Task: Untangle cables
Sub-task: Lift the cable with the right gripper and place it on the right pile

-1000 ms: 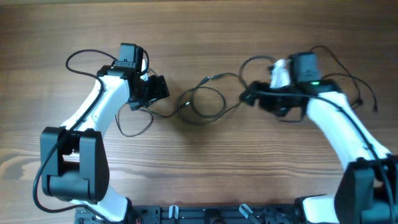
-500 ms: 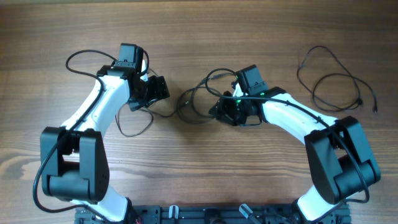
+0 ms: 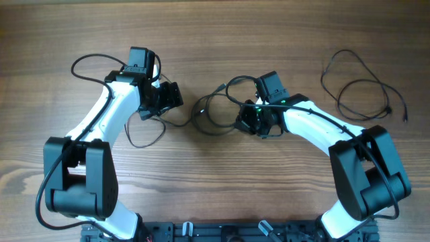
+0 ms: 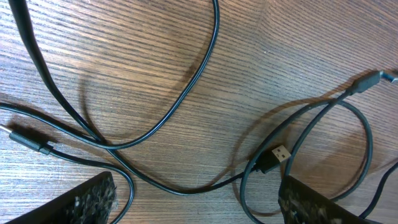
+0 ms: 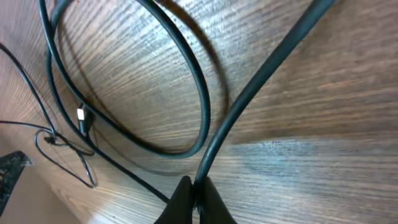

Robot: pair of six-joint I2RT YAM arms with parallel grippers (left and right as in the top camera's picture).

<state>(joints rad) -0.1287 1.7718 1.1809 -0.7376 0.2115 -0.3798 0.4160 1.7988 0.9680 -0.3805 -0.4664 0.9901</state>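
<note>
Thin black cables (image 3: pixel 218 94) lie tangled in a loop at the table's middle. My right gripper (image 3: pixel 243 123) sits at the loop's right edge. In the right wrist view the right gripper (image 5: pixel 198 198) is shut on one cable strand (image 5: pixel 249 93), which runs up and away beside a round loop (image 5: pixel 202 106). My left gripper (image 3: pixel 171 95) hovers at the tangle's left side. Its fingers (image 4: pixel 84 202) stand wide open in the left wrist view, above strands and a USB plug (image 4: pixel 274 156). Nothing is held in the left gripper (image 4: pixel 199 211).
A separate thin black cable (image 3: pixel 376 81) lies in loose loops at the far right of the wooden table (image 3: pixel 215 181). Another thin loop (image 3: pixel 161 134) trails below the left gripper. The arm bases stand along the front edge.
My right arm moved a little left and down at the central tangle, and its gripper went from open to shut on a strand. The left arm has not moved.
</note>
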